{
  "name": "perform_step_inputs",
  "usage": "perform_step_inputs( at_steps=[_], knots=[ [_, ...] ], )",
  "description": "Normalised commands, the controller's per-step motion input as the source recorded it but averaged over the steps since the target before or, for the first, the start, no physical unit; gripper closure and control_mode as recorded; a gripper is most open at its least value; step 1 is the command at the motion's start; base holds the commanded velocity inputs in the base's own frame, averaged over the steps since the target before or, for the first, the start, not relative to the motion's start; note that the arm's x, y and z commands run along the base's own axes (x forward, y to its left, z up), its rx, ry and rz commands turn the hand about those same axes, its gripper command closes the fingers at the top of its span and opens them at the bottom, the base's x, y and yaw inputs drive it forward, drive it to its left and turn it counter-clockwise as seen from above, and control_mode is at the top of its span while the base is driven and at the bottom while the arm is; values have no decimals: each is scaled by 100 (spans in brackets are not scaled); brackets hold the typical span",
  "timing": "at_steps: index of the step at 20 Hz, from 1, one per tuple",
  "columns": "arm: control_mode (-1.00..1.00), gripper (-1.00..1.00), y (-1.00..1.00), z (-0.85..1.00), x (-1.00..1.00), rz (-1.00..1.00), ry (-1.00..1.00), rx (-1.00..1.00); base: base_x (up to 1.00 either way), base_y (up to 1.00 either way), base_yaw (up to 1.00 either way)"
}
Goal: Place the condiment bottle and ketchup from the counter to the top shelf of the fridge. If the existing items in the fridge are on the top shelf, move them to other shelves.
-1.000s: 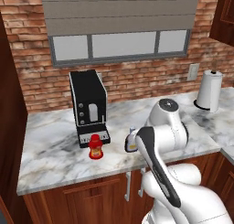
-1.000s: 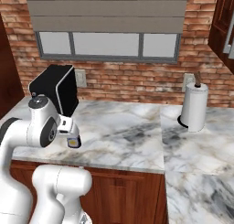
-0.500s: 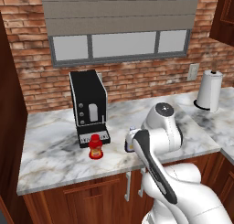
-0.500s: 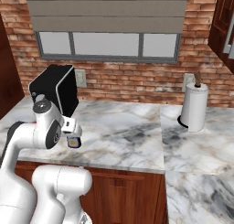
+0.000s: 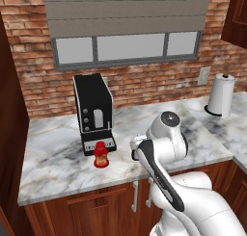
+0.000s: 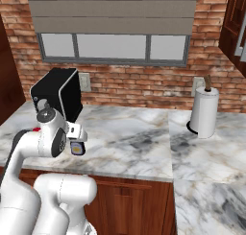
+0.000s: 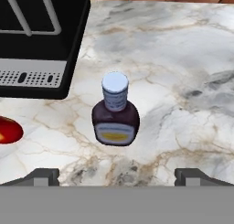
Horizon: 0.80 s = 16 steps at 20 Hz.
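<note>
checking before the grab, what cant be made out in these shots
- Ketchup in the hand view: cut off by the left edge.
- Condiment bottle in the right base view: cap and neck hidden behind the hand; label unreadable in the hand view, too blurred.
- Coffee machine in the hand view: top cut off by the upper edge.
- Gripper: open, tips barely visible at the bottom of the hand view.

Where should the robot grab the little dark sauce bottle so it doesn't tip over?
Probably around the wide dark belly of the condiment bottle, coming straight down from above. In the hand view it stands upright on the counter, centred ahead of the open gripper. The neck under its pale cap is narrower and easier to knock. The ketchup and coffee machine sit off to one side.
</note>
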Motion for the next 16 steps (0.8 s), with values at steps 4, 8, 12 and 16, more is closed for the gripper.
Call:
perform_step_inputs(
  at_steps=[4,8,12,16],
  knots=[
    [-100,-100,14,-2,13,0,0,0,0,0,0],
    [-100,-100,11,-1,19,0,0,0,0,0,0],
    [-100,-100,0,-8,21,-1,0,0,0,0,0],
    [-100,-100,0,-11,22,-1,0,0,0,0,0]
  ],
)
